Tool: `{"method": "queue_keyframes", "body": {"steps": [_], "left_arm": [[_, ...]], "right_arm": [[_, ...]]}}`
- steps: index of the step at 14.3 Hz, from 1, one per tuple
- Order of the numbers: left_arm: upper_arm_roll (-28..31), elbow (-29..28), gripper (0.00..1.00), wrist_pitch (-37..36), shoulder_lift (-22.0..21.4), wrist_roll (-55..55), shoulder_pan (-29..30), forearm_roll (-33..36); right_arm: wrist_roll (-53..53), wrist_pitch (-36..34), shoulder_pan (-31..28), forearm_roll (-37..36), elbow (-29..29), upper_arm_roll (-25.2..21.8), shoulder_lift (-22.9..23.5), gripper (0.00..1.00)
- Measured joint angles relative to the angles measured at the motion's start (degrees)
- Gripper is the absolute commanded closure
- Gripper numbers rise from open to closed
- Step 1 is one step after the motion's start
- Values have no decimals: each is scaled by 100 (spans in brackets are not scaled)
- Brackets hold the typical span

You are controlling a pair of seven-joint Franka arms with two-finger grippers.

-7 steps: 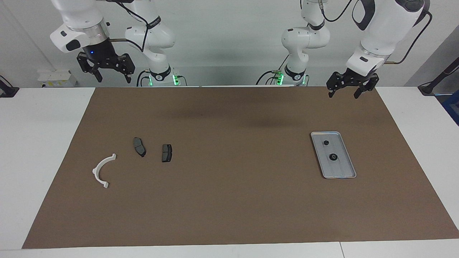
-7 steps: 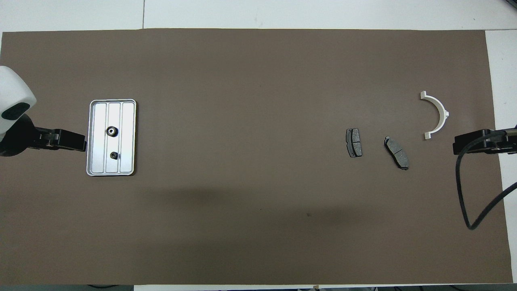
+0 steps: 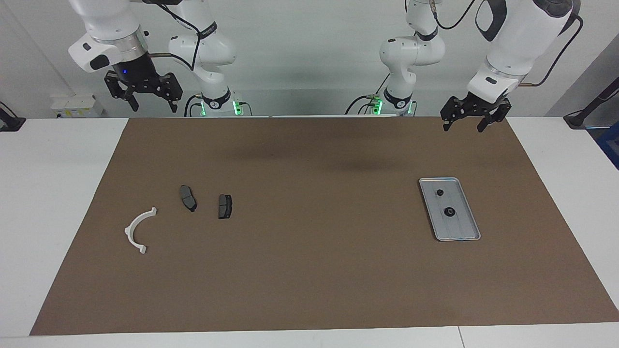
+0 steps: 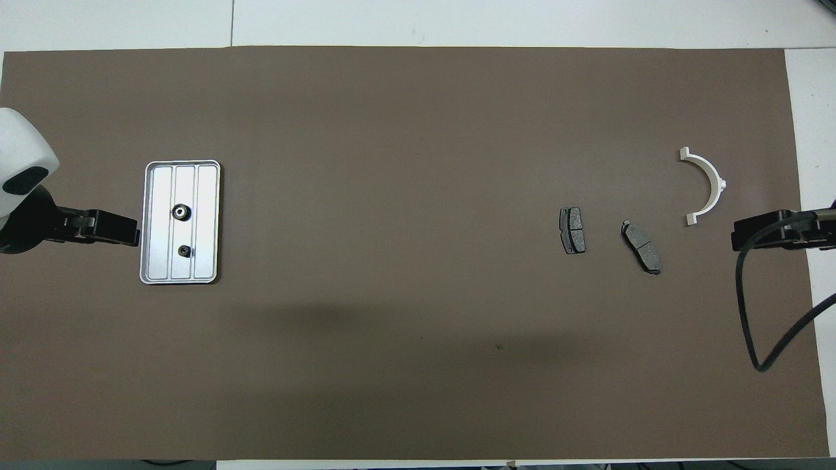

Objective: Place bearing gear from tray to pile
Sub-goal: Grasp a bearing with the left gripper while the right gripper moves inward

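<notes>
Two arms hang raised over the robots' edge of the table (image 3: 72,193) and its brown mat (image 3: 309,270). Left tool (image 3: 468,122) and right tool (image 3: 144,99) both gape wide, empty. Toward the left arm's end lies the tray (image 3: 463,232), with a bigger gear (image 3: 449,211) and smaller gear (image 3: 440,192) inside. Toward the right arm's end sits the pile: white bracket (image 3: 136,229), two brake pads (image 3: 187,197).
</notes>
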Motion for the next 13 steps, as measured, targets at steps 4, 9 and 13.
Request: {"method": "queue_keyframes", "body": {"steps": [4, 9, 13], "left_arm": [[91, -110, 6, 51, -46, -89, 69, 0], [108, -1129, 6, 1061, -143, -62, 195, 0], [104, -2180, 7, 2123, -127, -45, 194, 0]], "right_arm": [[0, 0, 0, 0, -12, 0, -1, 0], [0, 0, 0, 0, -28, 0, -1, 0], [0, 0, 0, 0, -29, -1, -1, 0]]}}
